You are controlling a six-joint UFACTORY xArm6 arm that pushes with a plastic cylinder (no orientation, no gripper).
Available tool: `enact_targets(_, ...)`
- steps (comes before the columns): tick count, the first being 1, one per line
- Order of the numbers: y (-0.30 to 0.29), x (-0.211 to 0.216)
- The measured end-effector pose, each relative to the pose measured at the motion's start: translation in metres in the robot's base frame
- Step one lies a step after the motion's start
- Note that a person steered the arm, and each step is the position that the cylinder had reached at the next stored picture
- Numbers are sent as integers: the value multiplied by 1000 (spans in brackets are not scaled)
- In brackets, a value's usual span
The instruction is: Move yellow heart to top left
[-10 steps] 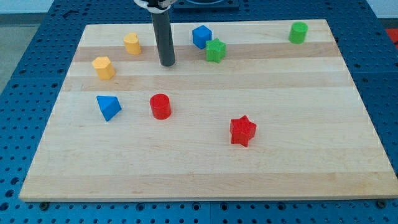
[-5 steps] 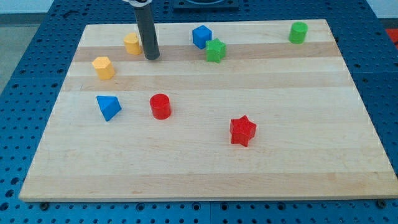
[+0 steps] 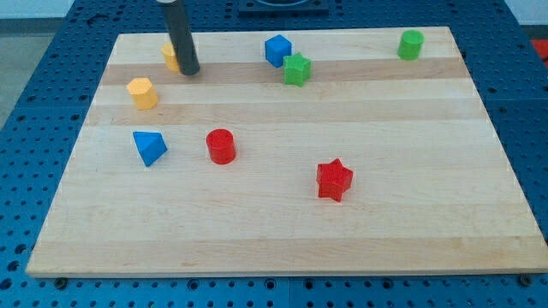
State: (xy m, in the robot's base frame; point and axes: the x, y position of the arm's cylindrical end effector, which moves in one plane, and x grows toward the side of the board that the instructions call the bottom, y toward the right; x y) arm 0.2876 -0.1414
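**Status: push under way, not complete**

My tip (image 3: 189, 72) serves in place of a pincer, so there is nothing to open or close. It touches the yellow heart (image 3: 170, 56), which lies at its upper left, partly hidden. The desk (image 3: 282, 239) corner remains beyond; further pushing appears necessary.

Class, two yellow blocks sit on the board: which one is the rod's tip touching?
The upper yellow block, half hidden behind my tip; the other yellow block sits apart, lower left.

No readable text, label, brand, number or sign anywhere on board, blocks or rod.
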Motion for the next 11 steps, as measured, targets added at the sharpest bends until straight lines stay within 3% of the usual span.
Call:
enact_targets(1, 35, -1)
enact_targets(4, 22, -13)
enact_targets(9, -28, -24)
enact_targets(11, -81, -34)
